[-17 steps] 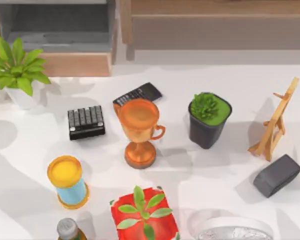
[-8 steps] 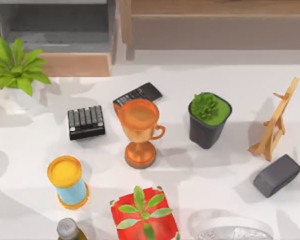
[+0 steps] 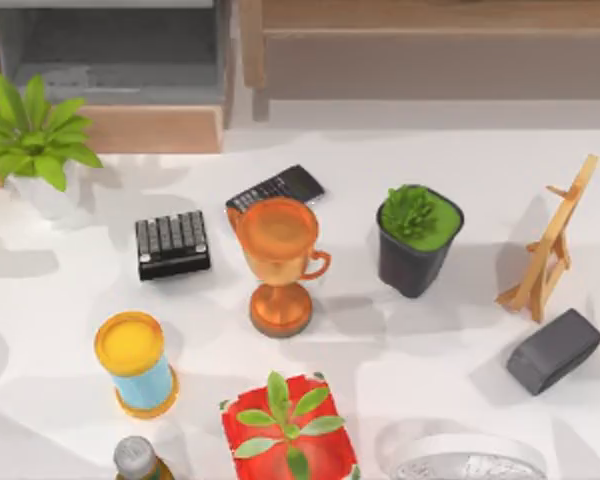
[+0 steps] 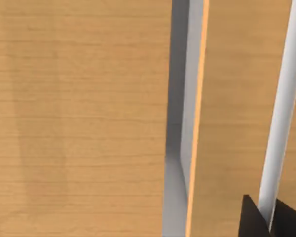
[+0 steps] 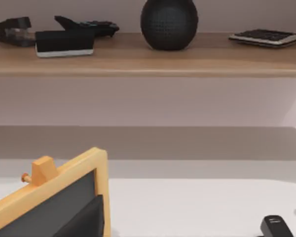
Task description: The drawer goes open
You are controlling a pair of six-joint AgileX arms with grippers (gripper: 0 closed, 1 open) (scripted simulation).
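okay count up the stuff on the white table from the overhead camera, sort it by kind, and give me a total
Potted plants: 3 (leafy one in white pot, dark pot, red pot)
Keypads or calculators: 2 (black keypad, calculator)
Trophy: 1
Yellow-lidded can: 1
Bottle: 1
Small easel: 1
Dark grey block: 1
Round silver object: 1
Total: 11

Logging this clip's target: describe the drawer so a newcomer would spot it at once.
Look to the far left corner of the white table, behind the leafy plant in the white pot. The drawer is there, pulled out: grey speckled inside, tan wooden front with a long silver bar handle.
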